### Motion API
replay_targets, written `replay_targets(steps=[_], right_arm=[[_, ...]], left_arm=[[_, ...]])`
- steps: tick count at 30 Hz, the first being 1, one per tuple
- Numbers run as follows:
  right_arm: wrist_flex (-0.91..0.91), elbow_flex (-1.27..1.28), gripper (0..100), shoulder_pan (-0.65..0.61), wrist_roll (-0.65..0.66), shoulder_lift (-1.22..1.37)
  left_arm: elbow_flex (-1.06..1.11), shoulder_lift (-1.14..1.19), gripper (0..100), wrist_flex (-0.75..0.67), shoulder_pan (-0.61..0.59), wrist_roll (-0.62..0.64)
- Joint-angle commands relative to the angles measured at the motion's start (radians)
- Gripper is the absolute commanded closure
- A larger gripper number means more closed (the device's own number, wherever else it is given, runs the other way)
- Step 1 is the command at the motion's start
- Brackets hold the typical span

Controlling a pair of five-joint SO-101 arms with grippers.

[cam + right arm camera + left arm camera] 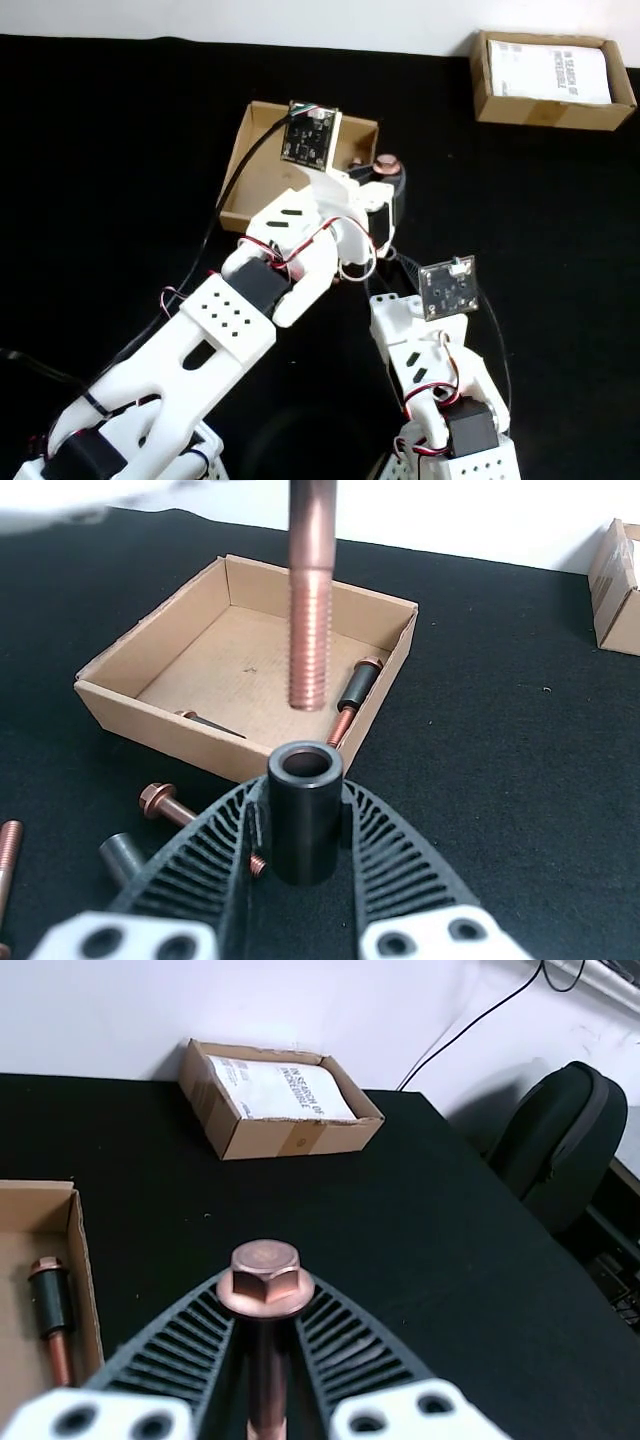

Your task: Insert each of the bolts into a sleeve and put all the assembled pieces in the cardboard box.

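My left gripper (265,1300) is shut on a copper bolt (265,1282), head up and shank pointing down. In the high view the bolt head (386,165) shows beside the cardboard box (252,165). My right gripper (303,800) is shut on an upright black sleeve (305,820) with its bore facing up. The bolt's threaded end (308,660) hangs a short way above the sleeve, roughly in line with it and outside the bore. In the cardboard box (150,705) lies an assembled bolt and sleeve (355,692), near the wall closest to the grippers.
On the black table near the box lie a loose bolt (165,802), a loose sleeve (125,858) and another bolt (8,850). A second box with white paper (550,75) stands at the back right. A dark piece (210,723) lies by the box's front wall.
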Motion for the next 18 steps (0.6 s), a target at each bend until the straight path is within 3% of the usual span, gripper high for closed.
replay_targets(steps=[1,18], right_arm=[[-0.018,-0.065,99.1,0.012,-0.005,-0.002],[-0.018,-0.065,99.1,0.012,-0.005,-0.002]], left_arm=[[-0.008,-0.047,99,-0.025,0.005,0.002],[0.038,-0.047,99,-0.028,0.035,0.002]])
